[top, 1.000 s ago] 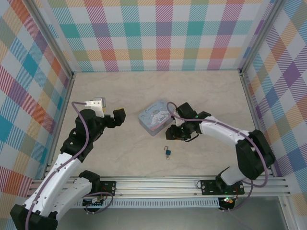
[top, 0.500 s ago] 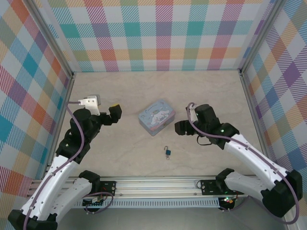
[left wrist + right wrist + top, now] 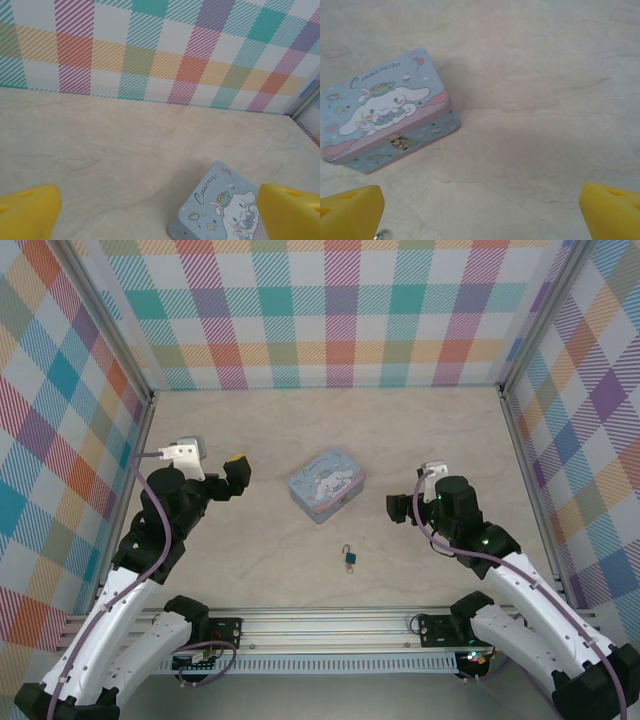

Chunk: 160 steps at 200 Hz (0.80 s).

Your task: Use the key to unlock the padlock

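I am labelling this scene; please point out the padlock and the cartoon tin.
padlock (image 3: 350, 560), top external view, on its teal body.
cartoon tin (image 3: 387, 111), right wrist view, on the lid's picture.

Bright, even, diffuse light with no glare. Faint soft shadow beside the tin (image 3: 385, 110). Right wrist view is slightly soft, and the yellow fingers (image 3: 350, 212) are defocused.

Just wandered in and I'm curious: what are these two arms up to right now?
Nothing is being handled. The left tool and right tool are both open and empty, hovering on either side of the cartoon tin. The small teal padlock lies on the table nearer the arms' bases, untouched.
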Available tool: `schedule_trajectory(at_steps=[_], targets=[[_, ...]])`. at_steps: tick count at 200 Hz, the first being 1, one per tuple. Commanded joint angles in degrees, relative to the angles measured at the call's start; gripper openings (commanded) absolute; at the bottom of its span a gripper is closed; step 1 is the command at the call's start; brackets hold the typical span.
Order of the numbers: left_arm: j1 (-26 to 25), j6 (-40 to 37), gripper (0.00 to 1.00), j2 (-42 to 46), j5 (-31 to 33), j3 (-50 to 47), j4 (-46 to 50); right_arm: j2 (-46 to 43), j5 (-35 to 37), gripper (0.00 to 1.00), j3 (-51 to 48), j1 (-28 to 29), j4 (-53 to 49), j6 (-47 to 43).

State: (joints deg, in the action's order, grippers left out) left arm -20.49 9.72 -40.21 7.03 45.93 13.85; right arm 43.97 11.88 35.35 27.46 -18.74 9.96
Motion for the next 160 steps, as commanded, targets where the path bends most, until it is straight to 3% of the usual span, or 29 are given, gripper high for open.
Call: schedule_trajectory(at_steps=[1, 39, 90, 128, 160], targets=[[-0.1, -0.6, 1.00, 0.8, 1.0, 1.7, 0.7, -1.9, 2.4, 1.00, -2.4, -2.4, 6.6, -2.5], [-0.1, -0.9, 1.00, 0.9, 1.5, 1.6, 1.1, -1.9, 1.3, 1.00, -5.6, -9.4, 10.1, -4.0], [-0.1, -1.0, 1.00, 0.3, 2.0, 1.6, 1.1, 3.5, -7.8, 1.00, -14.5, -21.1, 24.4, -3.2], [-0.1, -0.4, 1.00, -0.9, 5.6, 2.2, 3.7, 7.3, -7.9, 1.00, -20.6, -23.7, 39.1, -5.6], [-0.1, -0.2, 1.00, -1.9, 6.2, 2.0, 3.1, 14.5, -9.1, 1.00, -20.9, -25.9, 45.4, -6.5]])
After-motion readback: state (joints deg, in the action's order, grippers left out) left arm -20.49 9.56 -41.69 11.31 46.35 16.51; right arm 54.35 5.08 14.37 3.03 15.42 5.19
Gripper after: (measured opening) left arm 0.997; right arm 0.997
